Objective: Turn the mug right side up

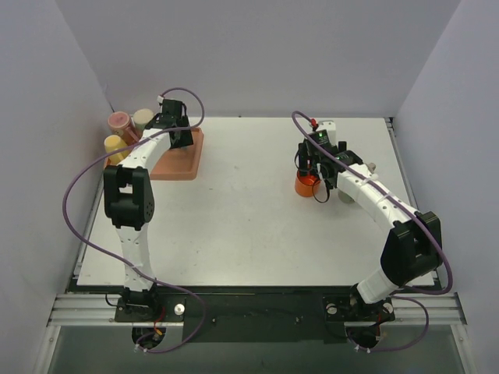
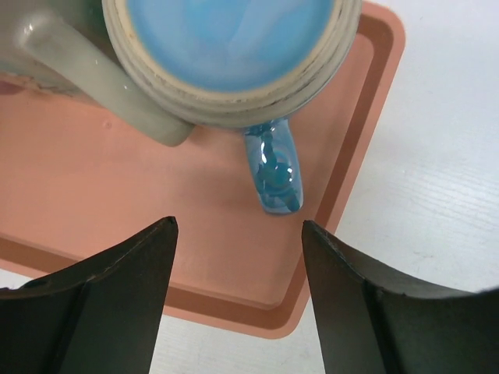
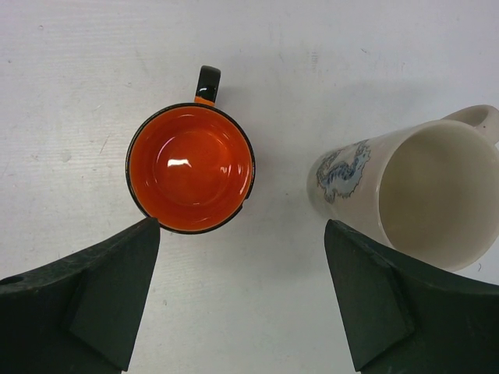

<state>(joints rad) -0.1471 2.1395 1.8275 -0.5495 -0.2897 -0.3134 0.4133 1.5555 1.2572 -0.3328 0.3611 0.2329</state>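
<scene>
An orange mug (image 3: 190, 167) with a black rim stands mouth up on the white table, its handle pointing away; it also shows in the top view (image 1: 306, 185). A white mug (image 3: 421, 195) with a blue dragon print stands mouth up to its right. My right gripper (image 3: 242, 226) is open and empty above the table between the two mugs. My left gripper (image 2: 238, 222) is open and empty above a salmon tray (image 2: 93, 195). A blue-handled mug (image 2: 234, 47) sits on that tray just beyond the fingers. I cannot tell whether its round blue face is mouth or base.
A grey-beige mug's handle (image 2: 101, 86) lies beside the blue mug on the tray. In the top view, pink (image 1: 119, 121), beige (image 1: 143, 117) and yellow (image 1: 114, 144) cups stand on the left part of the tray (image 1: 183, 165). Walls close in the table.
</scene>
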